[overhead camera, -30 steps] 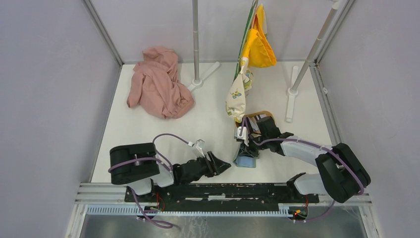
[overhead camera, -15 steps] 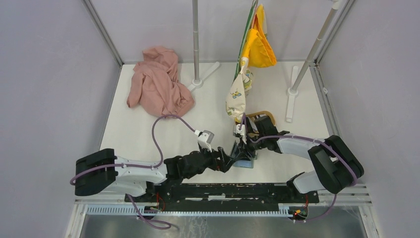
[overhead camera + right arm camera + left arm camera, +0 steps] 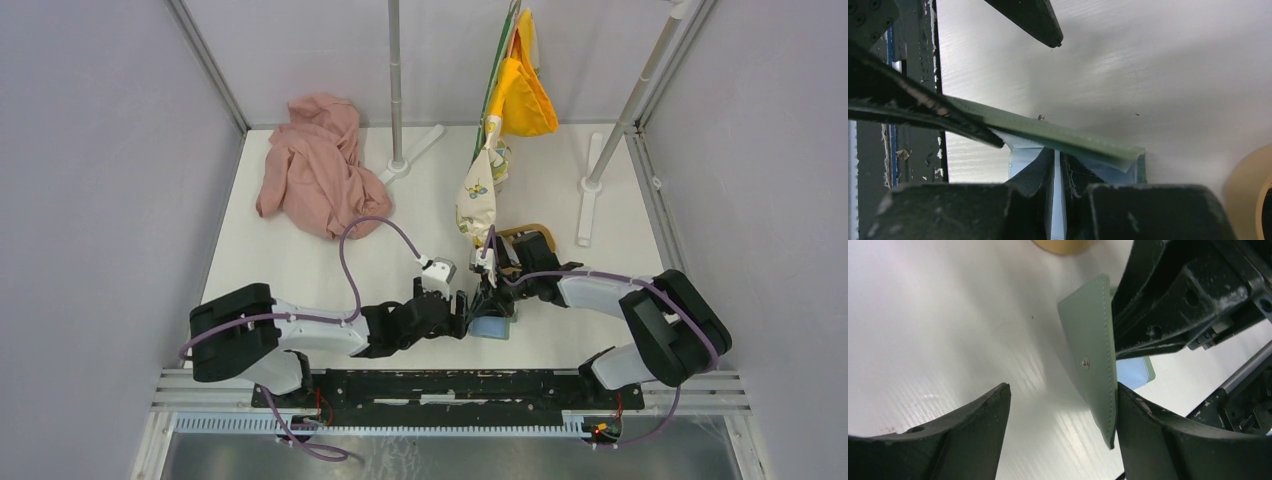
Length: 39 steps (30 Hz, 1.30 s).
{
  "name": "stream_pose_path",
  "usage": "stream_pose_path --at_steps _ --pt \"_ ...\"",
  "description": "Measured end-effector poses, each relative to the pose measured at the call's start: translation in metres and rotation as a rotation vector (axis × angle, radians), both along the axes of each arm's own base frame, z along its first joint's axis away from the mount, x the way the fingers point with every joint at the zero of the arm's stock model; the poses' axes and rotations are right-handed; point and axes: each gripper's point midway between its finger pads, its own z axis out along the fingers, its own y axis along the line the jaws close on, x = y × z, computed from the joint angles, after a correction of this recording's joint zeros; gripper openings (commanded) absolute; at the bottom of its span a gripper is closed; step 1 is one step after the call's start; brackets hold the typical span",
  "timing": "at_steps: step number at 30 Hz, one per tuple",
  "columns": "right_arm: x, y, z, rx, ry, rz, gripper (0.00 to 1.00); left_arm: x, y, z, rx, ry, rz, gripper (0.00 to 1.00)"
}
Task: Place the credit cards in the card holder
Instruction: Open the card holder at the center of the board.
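The sage-green card holder (image 3: 492,326) lies open near the table's front, one flap raised. In the left wrist view the flap (image 3: 1093,350) stands upright with a metal stud, the pale blue inside (image 3: 1134,373) behind it. My left gripper (image 3: 1063,390) is open around the flap's near edge, and its right finger (image 3: 1148,425) touches the flap. My right gripper (image 3: 1057,165) is shut with no card in it, held at the open holder under the flap (image 3: 1073,136). From above the two grippers, left (image 3: 462,312) and right (image 3: 488,298), meet at the holder. The cards are hidden.
An oval light-wood tray (image 3: 528,234) sits just behind the right gripper. A pink cloth (image 3: 320,170) lies at the back left. Stand poles (image 3: 397,90) and hanging yellow and patterned cloths (image 3: 520,95) are at the back. The metal rail (image 3: 450,385) runs along the near edge.
My left arm has moved its open gripper a little at the holder's flap. My right gripper has stayed at the holder.
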Motion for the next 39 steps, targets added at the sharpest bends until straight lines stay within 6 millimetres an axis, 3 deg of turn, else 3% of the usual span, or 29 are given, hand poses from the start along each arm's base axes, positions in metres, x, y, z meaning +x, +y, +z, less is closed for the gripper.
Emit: stream_pose_path --at_steps 4,7,9,15,20,22,28,35,39 --pt "0.0 0.0 -0.001 -0.004 0.005 0.0 0.12 0.011 0.001 -0.002 0.007 0.01 0.007 0.57" --pt "0.0 -0.001 -0.001 -0.009 0.007 0.002 0.13 0.02 0.006 -0.009 0.02 0.03 0.011 0.21" --pt "0.0 -0.001 -0.001 -0.015 0.004 0.007 0.14 0.024 0.008 -0.013 0.025 0.045 0.015 0.04" --pt "0.015 -0.009 0.011 -0.02 -0.049 0.016 0.25 0.03 0.018 -0.014 -0.022 0.065 0.066 0.02" --pt "0.021 -0.018 0.026 -0.003 -0.147 0.038 0.3 0.013 0.064 -0.02 -0.124 0.097 0.221 0.02" --pt "0.019 -0.018 0.026 -0.001 -0.157 0.058 0.3 0.003 0.071 -0.018 -0.174 0.102 0.268 0.02" --pt "0.009 -0.021 0.016 -0.012 -0.11 0.085 0.37 -0.006 0.071 -0.013 -0.27 0.119 0.379 0.02" --pt "0.0 -0.012 0.032 0.09 -0.041 0.101 0.51 -0.002 0.062 -0.017 -0.294 0.133 0.466 0.02" --pt "0.006 -0.008 0.033 0.104 0.018 0.031 0.58 -0.001 0.056 -0.013 -0.307 0.131 0.474 0.02"
